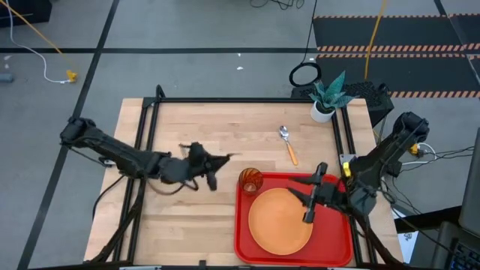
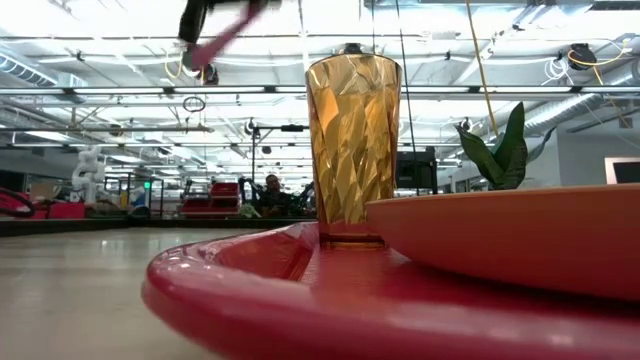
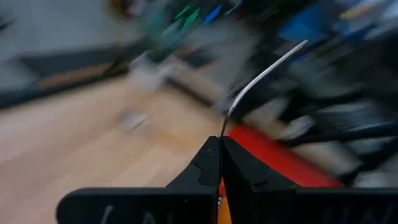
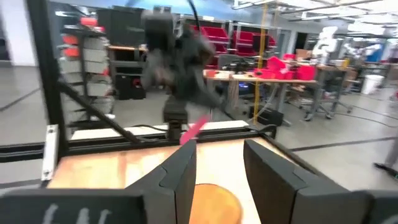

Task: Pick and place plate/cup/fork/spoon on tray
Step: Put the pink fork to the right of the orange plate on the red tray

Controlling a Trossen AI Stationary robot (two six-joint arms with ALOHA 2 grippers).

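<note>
Fork (image 3: 264,73) clamped in left hand (image 3: 220,144), fingers shut tight on its pinkish-red handle, silver tines sticking out past the fingertips; in the high view left hand (image 1: 212,166) hangs over the bare desk (image 1: 195,217) left of the tray, fork lifted off the wood. Pink handle also shows at the top of the low view (image 2: 222,40) and far off in the right wrist view (image 4: 194,129). Tray (image 1: 334,251) red, at the desk's near right. Plate (image 1: 280,220) orange, lies flat in the tray. Cup (image 1: 250,181) amber, upright in the tray's far left corner, just beside the plate. Spoon (image 1: 288,143) on the desk beyond the tray, apart from it, near the potted plant (image 1: 327,96). Right hand (image 1: 309,196) over the plate's right part, fingers apart, holding nothing
</note>
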